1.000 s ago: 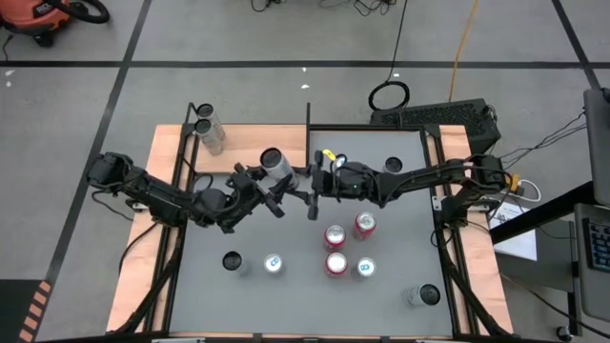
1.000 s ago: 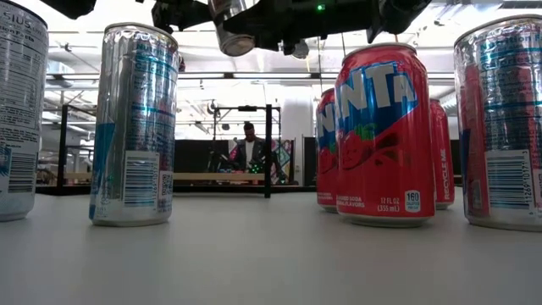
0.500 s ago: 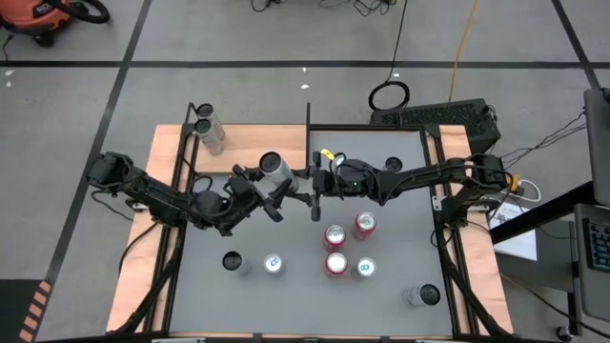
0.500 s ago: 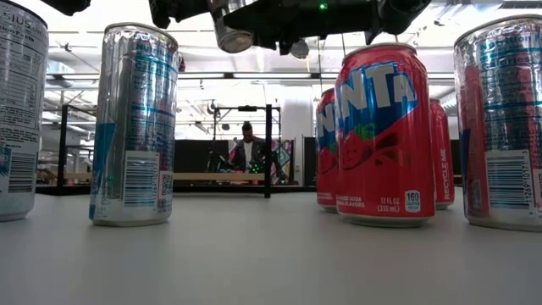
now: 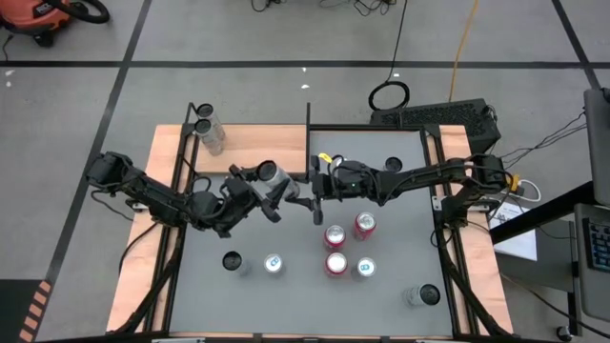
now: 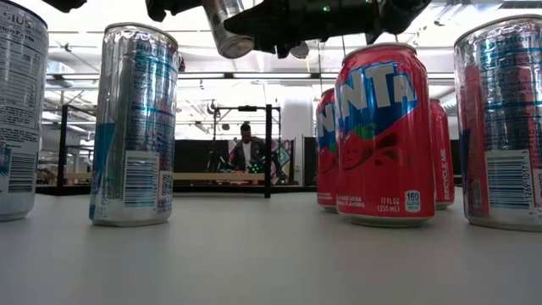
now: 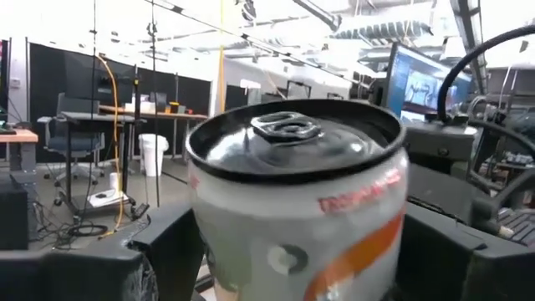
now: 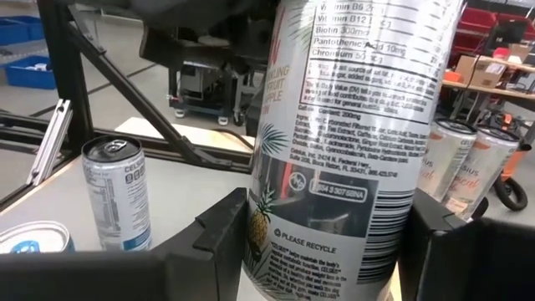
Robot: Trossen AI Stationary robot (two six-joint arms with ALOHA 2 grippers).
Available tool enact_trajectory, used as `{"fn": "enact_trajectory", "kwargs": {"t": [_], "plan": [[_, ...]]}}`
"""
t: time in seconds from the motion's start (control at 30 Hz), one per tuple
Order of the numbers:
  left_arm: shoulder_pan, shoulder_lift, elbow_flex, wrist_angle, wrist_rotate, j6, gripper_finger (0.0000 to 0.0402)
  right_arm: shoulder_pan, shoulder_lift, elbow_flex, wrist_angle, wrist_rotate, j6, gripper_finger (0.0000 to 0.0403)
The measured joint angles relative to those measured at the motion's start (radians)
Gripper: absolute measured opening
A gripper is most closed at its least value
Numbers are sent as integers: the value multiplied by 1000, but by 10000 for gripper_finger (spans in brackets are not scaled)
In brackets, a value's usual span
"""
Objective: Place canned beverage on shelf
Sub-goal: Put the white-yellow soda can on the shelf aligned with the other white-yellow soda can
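**Canned beverage aloft between both end effectors, off the shelf**

Canned beverage [image 5: 274,175] hangs tilted in the air above the grey surface [image 5: 286,233], just in front of the near edge of the shelf [image 5: 243,151] and not resting on it. The right end effector [image 5: 297,187] is clamped on the can's body: the right wrist view shows its dark fingers [image 8: 221,234] pressed against both sides of the printed label. The left end effector [image 5: 265,191] sits around the can's top end, with the pull-tab facing its wrist camera. Whether it grips the can or only flanks it cannot be told.

Two silver cans [image 5: 206,130] stand at the shelf's far left corner. On the surface nearer the front, three red cans [image 5: 335,250] stand close together with slim silver cans [image 5: 274,264] beside them. In the low view the held can shows at the top, above those standing cans, and a person [image 6: 247,149] is visible far back in the room.
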Motion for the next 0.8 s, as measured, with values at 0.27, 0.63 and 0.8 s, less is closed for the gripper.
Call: {"fn": "enact_trajectory", "kwargs": {"t": [0.27,0.63,0.8], "plan": [[-44,-21,0,-6,-75,47,287,-2,0,1,3,2,0,166],[-82,-31,0,-2,-98,65,281,-2,-1,3,8,3,-3,167],[-82,-31,0,-5,-98,53,283,-2,-1,3,8,4,4,167]]}}
